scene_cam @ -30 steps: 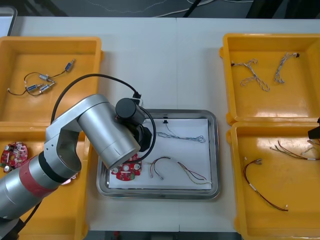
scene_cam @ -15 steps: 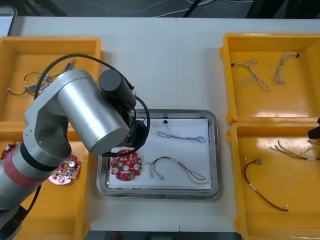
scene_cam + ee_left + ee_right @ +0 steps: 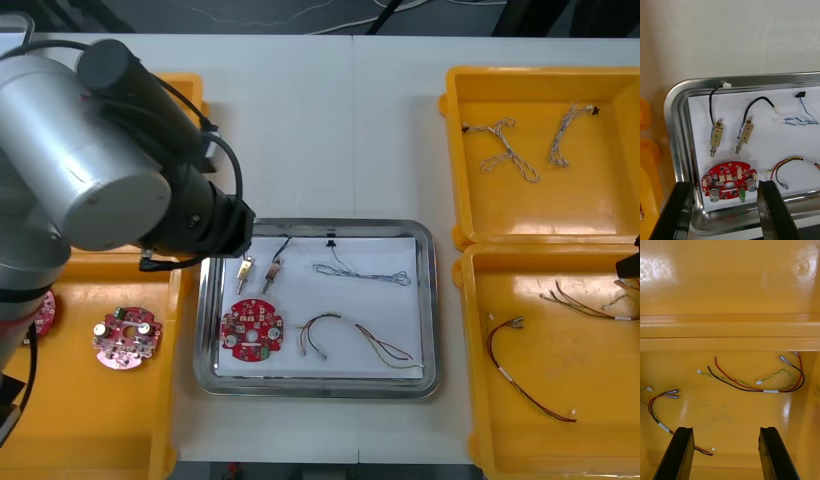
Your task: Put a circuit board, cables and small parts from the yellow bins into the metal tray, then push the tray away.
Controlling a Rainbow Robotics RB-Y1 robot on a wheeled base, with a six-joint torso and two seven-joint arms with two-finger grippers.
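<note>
Metal tray (image 3: 427,300) holds a red circuit board (image 3: 252,330) in its near left corner, two small metal parts (image 3: 244,270) at its far left corner, a blue and white cable (image 3: 365,275) and a red and yellow cable (image 3: 385,350) mid-tray. Left gripper (image 3: 728,213) hangs above the tray's left edge, fingers apart. Right gripper (image 3: 726,453), fingers apart, hangs over a yellow bin (image 3: 530,440).

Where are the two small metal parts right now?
Front view: the small metal parts lie inside the metal tray, in its far left corner, side by side beyond the red circuit board, left of the blue and white cable.
</note>
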